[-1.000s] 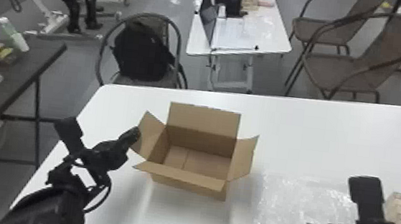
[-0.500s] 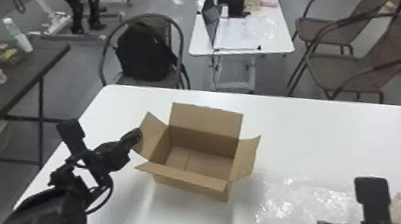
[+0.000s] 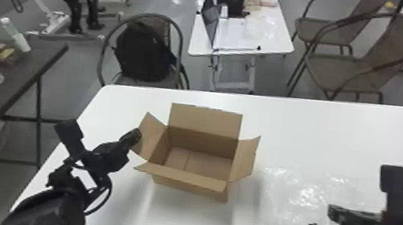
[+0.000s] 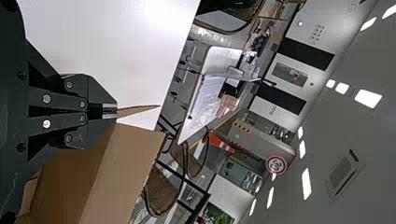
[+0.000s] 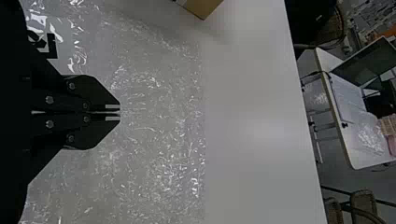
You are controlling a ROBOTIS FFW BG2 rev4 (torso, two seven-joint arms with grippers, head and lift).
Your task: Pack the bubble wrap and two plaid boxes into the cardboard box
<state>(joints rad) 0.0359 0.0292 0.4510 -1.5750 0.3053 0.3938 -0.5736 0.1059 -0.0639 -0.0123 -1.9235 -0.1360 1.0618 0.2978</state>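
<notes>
Head view: seeing a brown cardboard box (image 3: 189, 188) standing open, flaps spread, on a white, round-cornered surface (image 3: 321, 135); spotting the black left gripper (image 3: 135, 136) at its left side flap (image 3: 153, 141); noting clear plastic bubble wrap (image 3: 305, 194) to the right of the box, held by the black right gripper (image 3: 334, 212).

Left wrist view: observing the left gripper (image 4: 112, 110) gripping the flap between its fingertips.

Right wrist view: recording the right gripper (image 5: 114, 113) holding its fingers closed on the bubble wrap.
</notes>
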